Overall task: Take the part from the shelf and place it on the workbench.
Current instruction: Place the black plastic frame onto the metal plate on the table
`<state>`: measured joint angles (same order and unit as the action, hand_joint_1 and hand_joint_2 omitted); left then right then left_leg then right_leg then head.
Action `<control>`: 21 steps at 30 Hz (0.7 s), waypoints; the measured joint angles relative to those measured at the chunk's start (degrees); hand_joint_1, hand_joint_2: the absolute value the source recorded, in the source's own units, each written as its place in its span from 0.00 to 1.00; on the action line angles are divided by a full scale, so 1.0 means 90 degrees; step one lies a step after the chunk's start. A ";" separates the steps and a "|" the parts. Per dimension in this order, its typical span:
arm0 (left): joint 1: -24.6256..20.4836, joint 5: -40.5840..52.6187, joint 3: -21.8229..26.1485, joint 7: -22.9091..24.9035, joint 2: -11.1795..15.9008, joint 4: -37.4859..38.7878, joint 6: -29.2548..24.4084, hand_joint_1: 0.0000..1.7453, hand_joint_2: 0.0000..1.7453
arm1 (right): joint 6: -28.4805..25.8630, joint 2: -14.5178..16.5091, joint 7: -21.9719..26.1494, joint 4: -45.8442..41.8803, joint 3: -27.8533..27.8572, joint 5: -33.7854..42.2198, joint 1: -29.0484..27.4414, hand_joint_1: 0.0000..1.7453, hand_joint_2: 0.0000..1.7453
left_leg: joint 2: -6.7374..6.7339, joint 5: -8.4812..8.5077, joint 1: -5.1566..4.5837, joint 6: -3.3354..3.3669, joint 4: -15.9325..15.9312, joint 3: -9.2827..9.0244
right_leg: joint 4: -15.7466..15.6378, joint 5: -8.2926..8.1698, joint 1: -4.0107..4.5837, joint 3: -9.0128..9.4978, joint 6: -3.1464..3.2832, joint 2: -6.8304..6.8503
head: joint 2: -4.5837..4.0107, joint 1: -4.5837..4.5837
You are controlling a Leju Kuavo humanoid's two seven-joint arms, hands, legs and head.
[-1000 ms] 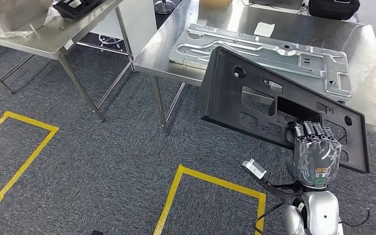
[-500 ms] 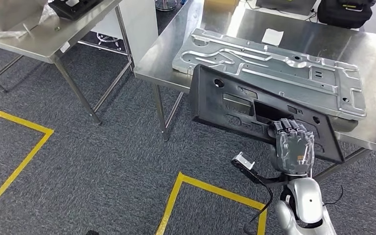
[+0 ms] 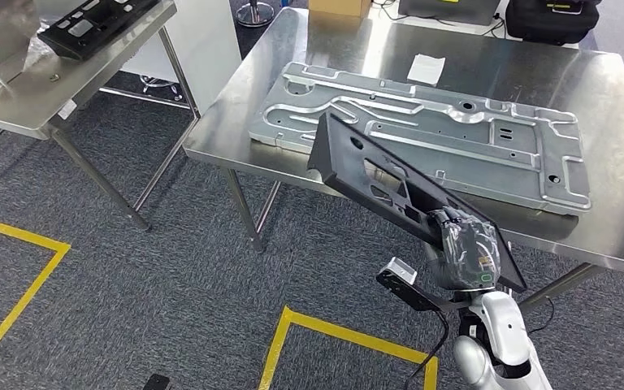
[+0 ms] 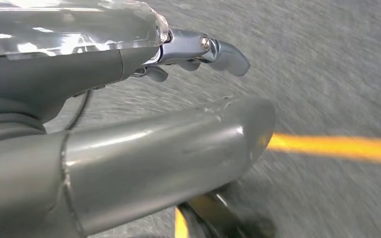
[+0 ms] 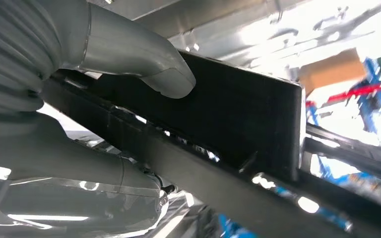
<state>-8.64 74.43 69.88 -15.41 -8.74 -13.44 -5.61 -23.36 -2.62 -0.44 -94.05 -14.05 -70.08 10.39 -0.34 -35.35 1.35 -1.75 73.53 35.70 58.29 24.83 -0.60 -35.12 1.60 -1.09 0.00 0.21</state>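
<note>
My right hand (image 3: 467,250) grips the lower end of a long black plastic panel (image 3: 335,159) with several cutouts. The panel is tilted and seen almost edge-on, its far end raised over the front edge of the steel workbench (image 3: 617,89). A large silver stamped metal plate (image 3: 422,130) lies on the workbench behind it. In the right wrist view the thumb (image 5: 144,64) presses on the black panel (image 5: 248,114). My left hand (image 4: 144,153) hangs over grey carpet with fingers apart, holding nothing.
A second steel table (image 3: 41,89) stands at the back left with a black part (image 3: 97,16) on it. Yellow tape squares (image 3: 349,333) mark the carpet. On the workbench's far side lie a paper sheet (image 3: 426,69), a cardboard box (image 3: 340,6) and a black bag (image 3: 552,16).
The whole view has shifted as the camera moved. The panel has tipped from facing me to nearly edge-on, and its upper end now reaches over the workbench's front edge.
</note>
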 joint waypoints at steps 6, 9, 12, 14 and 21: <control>-0.1195 -0.0321 0.0003 0.0965 -0.0828 0.0049 -0.0806 0.00 0.00 | 0.0067 0.0494 -0.0259 0.0698 -0.1003 -0.0023 0.1006 1.00 1.00 | 0.0032 0.1087 -0.0160 0.0294 -0.1356 0.0201 | 0.0002 0.0284 0.0106 0.0343 -0.0013 -0.0062 | -0.0001 -0.0001; -0.1270 -0.0431 0.0007 0.0937 -0.0927 0.0061 -0.0773 0.00 0.00 | 0.0092 0.0576 -0.0281 0.0874 -0.1326 -0.0028 0.1387 1.00 1.00 | 0.0010 0.1403 -0.0202 0.0343 -0.1676 0.0109 | -0.0029 0.0361 0.0112 0.0388 -0.0106 -0.0131 | -0.0001 -0.0012; -0.1368 -0.0502 0.0010 0.0918 -0.0967 0.0059 -0.0746 0.00 0.00 | 0.0225 0.0614 -0.0349 0.0940 -0.1661 -0.0106 0.1833 1.00 1.00 | -0.0010 0.1396 -0.0132 0.0386 -0.1843 -0.0055 | 0.0250 0.0555 0.0114 0.0283 -0.0211 -0.0042 | -0.0001 -0.0037; -0.1431 -0.0545 0.0010 0.0908 -0.0988 0.0060 -0.0731 0.00 0.00 | 0.0334 0.0631 -0.0419 0.0989 -0.1881 -0.0173 0.2113 1.00 1.00 | -0.0007 0.1341 -0.0116 0.0423 -0.1903 -0.0163 | 0.0993 0.0828 0.0070 -0.0146 -0.0272 0.0033 | -0.0001 -0.0076; -0.1424 -0.0662 0.0007 0.0908 -0.1039 0.0061 -0.0722 0.00 0.00 | 0.0633 0.0647 -0.0695 0.1185 -0.2363 -0.0572 0.2832 1.00 1.00 | 0.0020 0.0910 -0.0058 0.0266 -0.1832 -0.0592 | 0.0365 -0.0395 -0.0077 -0.0443 -0.0418 0.0160 | -0.0001 -0.0092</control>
<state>-21.45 68.47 69.94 -7.24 -18.09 -12.90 -12.11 -17.66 3.20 -6.69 -83.38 -35.32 -75.23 35.88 -0.16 -27.16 0.83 0.64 57.05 30.37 61.58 21.28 -1.30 -39.11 -2.16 0.35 -0.01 -0.62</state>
